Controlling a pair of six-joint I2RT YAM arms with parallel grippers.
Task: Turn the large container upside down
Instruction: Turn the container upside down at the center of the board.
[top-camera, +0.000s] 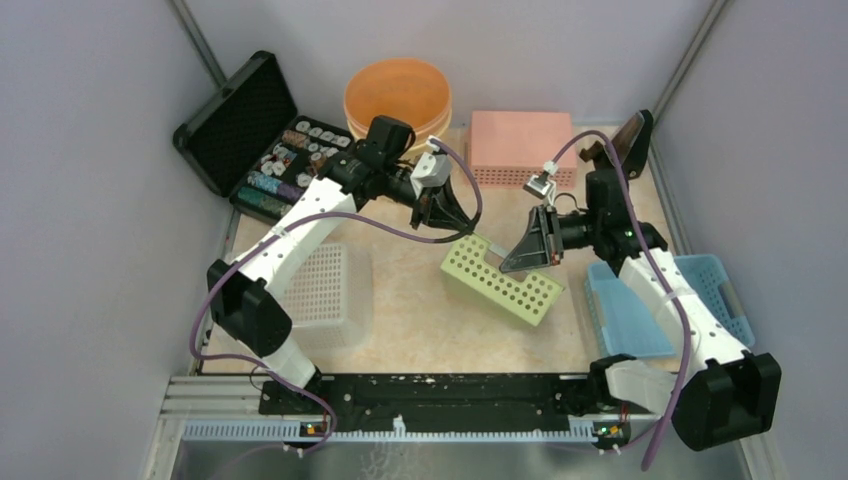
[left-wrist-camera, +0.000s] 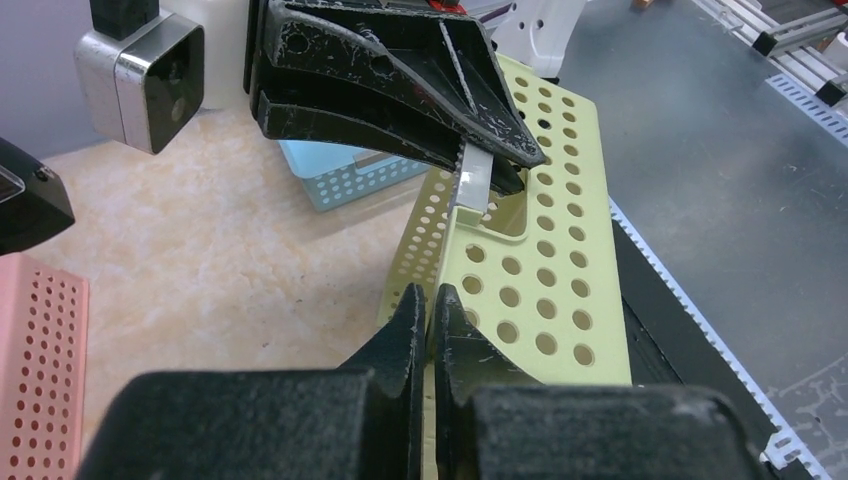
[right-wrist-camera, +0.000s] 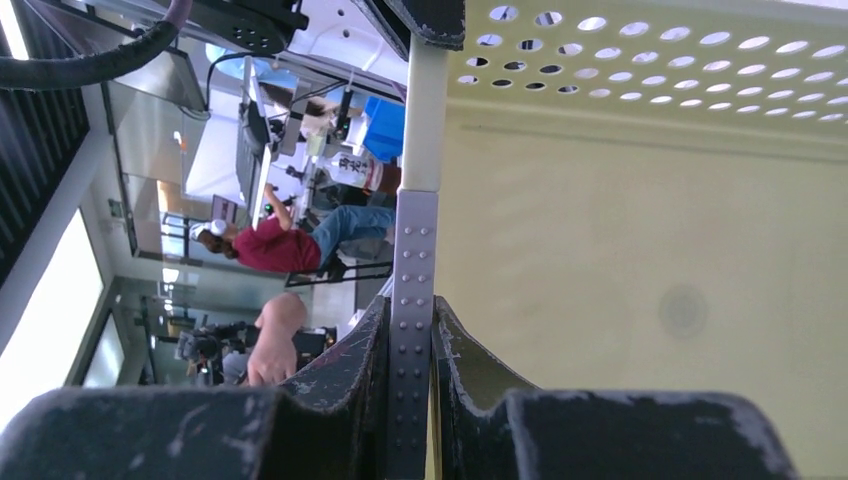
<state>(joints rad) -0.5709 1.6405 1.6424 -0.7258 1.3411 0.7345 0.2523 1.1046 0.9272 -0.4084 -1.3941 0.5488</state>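
The large container (left-wrist-camera: 540, 290) is pale green plastic, matt and smooth, its sides pierced with round holes. The black jaws of the left gripper (left-wrist-camera: 432, 300) and right gripper (right-wrist-camera: 411, 308) look like hard plastic, dull and heavily scuffed with white scratches. The table (top-camera: 410, 320) has a smooth, pale, marbled stone-like finish, while the grey metal sheet (left-wrist-camera: 720, 150) is faintly shiny and scratched.

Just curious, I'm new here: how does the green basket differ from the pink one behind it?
The green basket is tilted; the pink basket lies flat. The left gripper and right gripper pinch the green one; nothing touches the pink one. Both are perforated plastic.
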